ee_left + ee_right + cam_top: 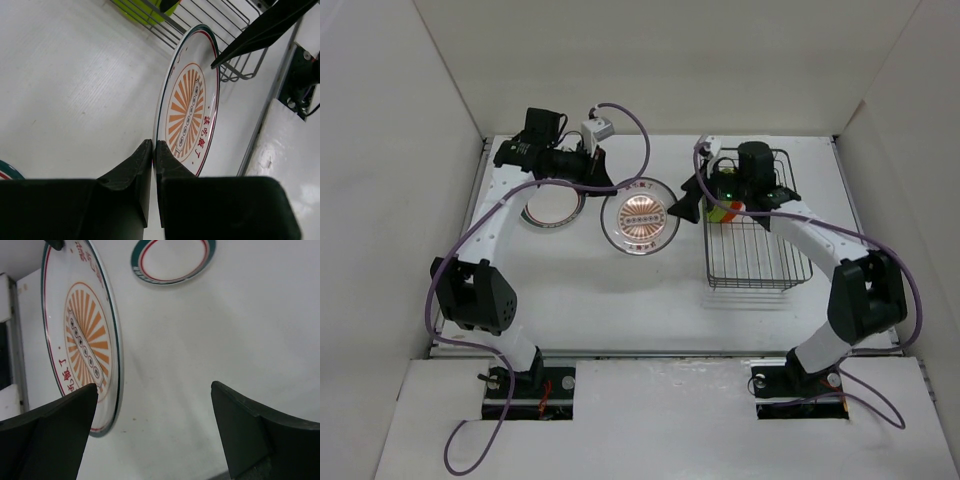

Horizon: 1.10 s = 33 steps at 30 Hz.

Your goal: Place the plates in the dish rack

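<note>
Jaws of the left gripper [153, 145] are clamping the sunburst plate [187, 115]; right gripper [154, 387] is gaping empty; ringed plate [553, 213] is lying half-hidden.

**Two plates in the rack, two outside it**

The dish rack [760, 262], a rectangle of dark grey wire, sits right of centre in the top view. At its upper-left end a lime green plate [134, 9] rests inside the bars, mostly hidden. An orange plate [733, 206] shows only as a sliver beside it.

The sunburst plate [641, 220] is white with orange rays, red characters and a thin teal-and-red rim line. It lies face up at frame centre, near the rack's left side, its rim pinched by the left gripper [154, 146].

The ringed plate [552, 208], white with teal and red bands, lies flat further left, apart and partly hidden.
</note>
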Motion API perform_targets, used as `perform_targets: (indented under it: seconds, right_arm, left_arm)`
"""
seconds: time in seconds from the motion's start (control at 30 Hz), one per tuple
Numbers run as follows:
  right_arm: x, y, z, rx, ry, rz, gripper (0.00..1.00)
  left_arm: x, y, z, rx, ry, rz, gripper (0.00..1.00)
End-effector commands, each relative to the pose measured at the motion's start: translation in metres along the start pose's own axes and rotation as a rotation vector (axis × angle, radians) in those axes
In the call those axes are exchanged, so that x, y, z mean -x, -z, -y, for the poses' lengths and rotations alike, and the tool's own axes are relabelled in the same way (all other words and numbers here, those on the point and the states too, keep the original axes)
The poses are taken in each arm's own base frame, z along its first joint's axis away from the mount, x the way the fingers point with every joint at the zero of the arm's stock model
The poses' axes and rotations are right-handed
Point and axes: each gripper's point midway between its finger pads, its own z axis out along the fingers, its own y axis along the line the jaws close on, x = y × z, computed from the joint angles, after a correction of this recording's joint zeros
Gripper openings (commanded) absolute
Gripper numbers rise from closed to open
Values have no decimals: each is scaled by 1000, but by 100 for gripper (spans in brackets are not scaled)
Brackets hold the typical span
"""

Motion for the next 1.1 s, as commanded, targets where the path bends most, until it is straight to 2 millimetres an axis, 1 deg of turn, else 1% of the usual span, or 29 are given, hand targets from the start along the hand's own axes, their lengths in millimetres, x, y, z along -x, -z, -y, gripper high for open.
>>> perform_targets:
  seconds: [0.0,0.03,0.1,0.13,0.17,0.2,0.23,0.27,0.3,0.33,0.37,0.4,0.43,0.47,0.5,0.53,0.57,0.6,0.63,0.67,0.7,0.73,0.77,0.8,0.83,0.87,0.93,1.03,1.07]
  right_arm:
    - [26,-14,-26,161,112,69,99]
    - [27,-19,-39,211,108,68,99]
    - [26,-26,-45,230,99,61,94]
    - [22,-30,-48,249,98,57,91]
    - [25,-33,-55,264,108,61,84]
    - [21,-36,-53,264,99,53,66]
    - [21,-40,-60,288,93,49,51]
    - [21,-39,-62,301,93,49,34]
    - [24,-41,-66,310,91,52,9]
    - [26,-41,-67,310,81,57,0]
    - [26,-42,-63,286,70,55,0]
    - [31,-39,-55,240,65,63,0]
    - [41,-31,-50,186,56,81,0]
    - [47,-24,-23,29,36,96,0]
    - [50,-8,2,-89,4,109,0]
    - [62,13,14,-188,-24,138,0]
    - [64,29,33,-301,-58,145,0]
    - [64,62,75,-547,-105,159,0]
    - [53,83,90,-667,-153,127,0]
    - [61,108,99,-778,-180,155,0]
    - [59,142,120,-938,-199,159,0]
    - [50,159,124,-999,-226,123,0]
    - [58,178,128,-1064,-229,134,0]
    - [55,191,133,-1118,-240,123,0]
    - [52,215,140,-1201,-242,117,0]
    - [52,226,143,-1244,-250,110,0]
    - [53,250,149,-1310,-239,108,0]
    - [46,258,158,-1340,-237,72,0]
    - [44,266,161,-1366,-241,72,0]
  left_arm:
    - [13,15,33,-89,-62,43,0]
    - [13,15,33,-89,-62,43,0]
    - [14,15,37,-109,-62,50,0]
    - [14,15,37,-109,-62,50,0]
    - [14,15,37,-109,-62,50,0]
    - [18,16,39,-117,-69,59,0]
    - [21,18,41,-113,-85,70,0]
    - [21,18,41,-113,-85,70,0]
    - [24,18,40,-110,-88,79,0]
    - [28,17,34,-82,-99,89,0]
    - [31,17,30,-56,-65,94,0]
    - [31,15,22,-18,-35,94,14]
    - [34,13,11,32,-29,107,34]
    - [34,15,-6,130,-10,100,61]
    - [30,9,-14,171,40,88,99]
    - [24,6,-27,220,69,74,99]
    - [22,11,-42,312,80,67,99]
    - [17,9,-52,353,101,51,99]
    - [15,8,-57,392,123,48,99]
    - [6,9,-73,471,147,26,99]
    - [4,9,-82,507,147,22,99]
    - [0,7,-83,527,163,10,99]
    - [-4,7,-88,545,168,0,99]
    - [-8,8,-92,567,174,-12,99]
    - [-9,8,-93,576,174,-13,99]
    - [-12,7,-93,575,179,-21,99]
    - [-11,9,-97,596,175,-16,99]
    - [-15,9,-98,604,180,-25,99]
    - [-15,9,-99,604,171,-28,99]
